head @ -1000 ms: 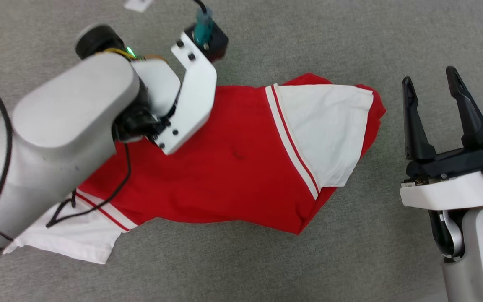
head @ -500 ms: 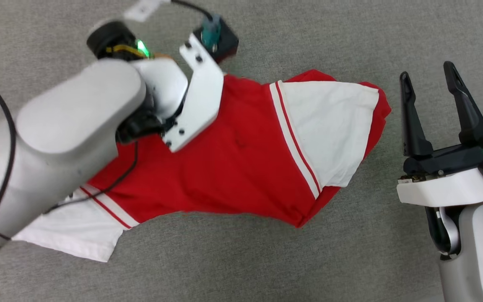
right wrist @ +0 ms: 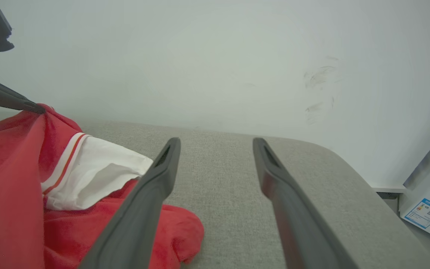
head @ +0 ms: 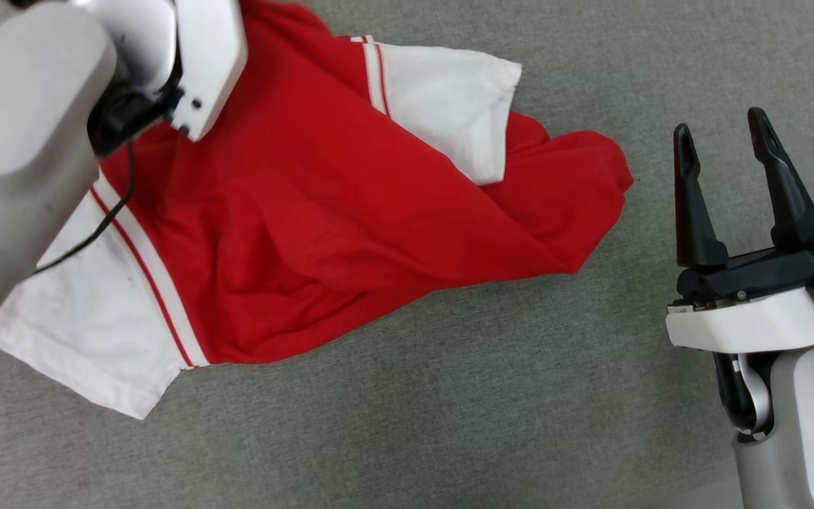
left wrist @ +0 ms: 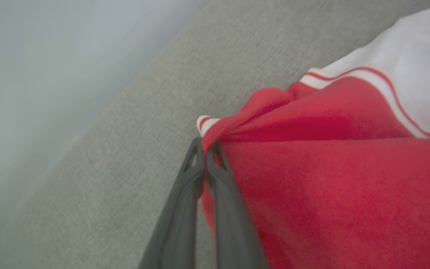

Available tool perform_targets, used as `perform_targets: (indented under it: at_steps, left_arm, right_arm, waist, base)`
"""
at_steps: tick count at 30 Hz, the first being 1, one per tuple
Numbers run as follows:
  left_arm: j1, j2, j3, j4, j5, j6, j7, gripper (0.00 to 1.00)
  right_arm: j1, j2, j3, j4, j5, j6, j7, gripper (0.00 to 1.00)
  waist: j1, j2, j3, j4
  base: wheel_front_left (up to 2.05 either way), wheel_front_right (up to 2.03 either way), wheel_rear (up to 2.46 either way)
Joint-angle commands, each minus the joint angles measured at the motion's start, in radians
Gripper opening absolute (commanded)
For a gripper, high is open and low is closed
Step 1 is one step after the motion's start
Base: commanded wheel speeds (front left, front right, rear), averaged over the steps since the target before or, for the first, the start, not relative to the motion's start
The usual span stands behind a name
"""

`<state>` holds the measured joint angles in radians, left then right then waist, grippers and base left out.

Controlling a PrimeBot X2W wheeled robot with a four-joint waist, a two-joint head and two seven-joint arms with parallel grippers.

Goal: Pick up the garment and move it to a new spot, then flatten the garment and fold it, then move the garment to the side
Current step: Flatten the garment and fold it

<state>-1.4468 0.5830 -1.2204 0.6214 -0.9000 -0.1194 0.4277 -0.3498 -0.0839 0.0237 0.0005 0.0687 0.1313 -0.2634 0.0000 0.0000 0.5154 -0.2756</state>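
Bright, even, diffuse light covers the grey woven surface [head: 449, 396]; the red jersey shirt with white sleeves [head: 322, 212] casts a thin soft shadow along its 5 o'clock edge. The left wrist view is blurred throughout; the head view is crisp except for the blurred left arm.

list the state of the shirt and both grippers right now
garment: crumpled, not folded, one red edge pinched and raised, the rest draped on the grey surface
left gripper: shut on the garment's edge
right gripper: open, empty, apart from the garment
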Motion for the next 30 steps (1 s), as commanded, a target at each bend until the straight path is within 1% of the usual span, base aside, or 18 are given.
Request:
perform_targets:
  at_steps: [1,5,7,9,10,13,15,17,19,21,24,27,28,30]
  left_arm:
    - [0.039,-0.006,-0.01,0.029,0.0,0.0,0.008,0.0]
    - [0.109,-0.02,-0.034,0.126,-0.032,-0.006,0.087,0.0]
    - [0.15,-0.025,-0.046,0.153,-0.045,-0.009,0.121,0.0]
    - [0.163,-0.031,-0.051,0.166,-0.051,-0.011,0.117,0.0]
    - [0.153,-0.037,-0.048,0.162,-0.048,-0.012,0.086,1.0]
    - [0.103,-0.052,-0.031,0.15,-0.016,-0.01,-0.04,1.0]
    - [0.079,-0.059,-0.015,0.138,0.008,-0.009,-0.15,1.0]
    - [0.08,-0.063,0.001,0.131,0.031,0.005,-0.273,1.0]
    - [0.096,-0.066,0.028,0.116,0.042,0.034,-0.393,1.0]
    - [0.125,-0.062,0.051,0.095,0.053,0.073,-0.499,1.0]
    - [0.179,-0.044,0.087,0.055,0.059,0.155,-0.627,1.0]
    - [0.245,-0.015,0.134,-0.019,0.071,0.251,-0.681,1.0]
    - [0.245,-0.015,0.134,-0.019,0.071,0.251,-0.681,1.0]
    - [0.306,0.012,0.177,-0.086,0.08,0.322,-0.691,1.0]
  right_arm:
    - [-0.005,0.008,0.002,0.002,0.0,-0.001,-0.002,1.0]
    - [-0.001,0.012,0.001,0.005,0.001,-0.001,-0.002,1.0]
    - [-0.002,0.014,0.003,0.009,-0.002,-0.001,-0.002,1.0]
    - [-0.005,0.015,0.002,0.012,-0.006,-0.001,-0.002,1.0]
    - [-0.005,0.013,-0.001,0.013,-0.008,-0.001,-0.002,1.0]
    - [-0.005,0.005,-0.003,0.017,-0.011,-0.001,-0.002,1.0]
    - [0.0,-0.004,-0.008,0.019,-0.013,-0.001,-0.002,1.0]
    - [0.009,-0.012,-0.016,0.022,-0.015,-0.001,-0.002,1.0]
    - [0.018,-0.023,-0.025,0.023,-0.015,-0.001,-0.002,1.0]
    - [0.018,-0.036,-0.036,0.024,-0.015,-0.001,-0.002,1.0]
    - [0.003,-0.059,-0.053,0.019,-0.016,-0.001,-0.002,1.0]
    - [-0.025,-0.088,-0.06,0.011,-0.013,-0.001,-0.002,1.0]
    - [-0.025,-0.088,-0.06,0.011,-0.013,-0.001,-0.002,1.0]
    - [-0.052,-0.114,-0.057,0.01,-0.012,-0.001,-0.002,1.0]
  waist:
    - [0.0,0.0,0.014,-0.016]
    - [0.0,0.0,0.02,-0.029]
    - [0.0,0.0,0.015,-0.032]
    - [0.0,0.0,0.005,-0.031]
    - [0.0,0.0,-0.002,-0.027]
    - [0.0,0.0,-0.034,-0.013]
    - [0.0,0.0,-0.059,0.002]
    - [0.0,0.0,-0.089,0.021]
    - [0.0,0.0,-0.117,0.042]
    - [0.0,0.0,-0.14,0.064]
    - [0.0,0.0,-0.167,0.098]
    - [0.0,0.0,-0.183,0.128]
    - [0.0,0.0,-0.183,0.128]
    - [0.0,0.0,-0.185,0.144]
  base:
    - [0.0,0.0,0.0]
    - [0.0,0.0,0.0]
    - [0.0,0.0,0.0]
    - [0.0,0.0,0.0]
    - [0.0,0.0,0.0]
    - [0.0,0.0,0.0]
    - [0.0,0.0,0.0]
    - [0.0,0.0,0.0]
    - [0.0,0.0,0.0]
    - [0.0,0.0,0.0]
    - [0.0,0.0,0.0]
    - [0.0,0.0,0.0]
    - [0.0,0.0,0.0]
    - [0.0,0.0,0.0]
